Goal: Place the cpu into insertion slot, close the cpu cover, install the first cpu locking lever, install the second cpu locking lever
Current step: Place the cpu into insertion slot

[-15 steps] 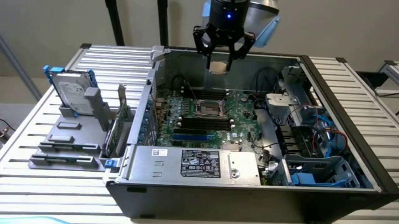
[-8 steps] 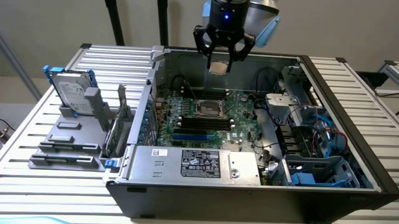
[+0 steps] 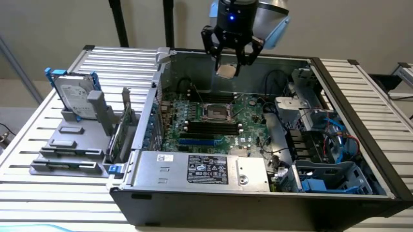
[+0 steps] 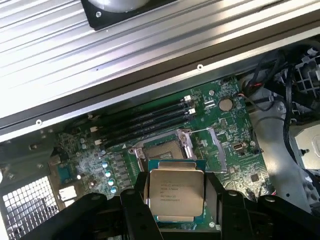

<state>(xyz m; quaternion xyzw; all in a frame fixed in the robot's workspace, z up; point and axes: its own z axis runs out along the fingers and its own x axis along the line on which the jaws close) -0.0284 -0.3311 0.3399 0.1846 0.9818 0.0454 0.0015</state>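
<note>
My gripper [image 3: 228, 66] hangs above the open computer case, shut on the cpu [image 3: 227, 72], a pale square chip held by its edges. In the wrist view the cpu [image 4: 176, 191] sits between my two black fingers [image 4: 134, 202], its silvery face with small print facing the camera. Beneath it on the green board lies the insertion slot [image 4: 161, 149], a dark square socket [image 3: 216, 112] with a metal rim. The cpu cover [image 4: 186, 143] stands tilted up at one side of the socket. The chip is well clear of the board.
The case [image 3: 335, 92] lies open on a slatted metal table [image 3: 116, 60]. Black memory slots [image 3: 213, 128] run beside the socket. A power supply [image 3: 200, 169] fills the front, cables and a blue drive cage [image 3: 332, 176] the exterior view's right. A hard drive [image 3: 72, 96] stands outside, left.
</note>
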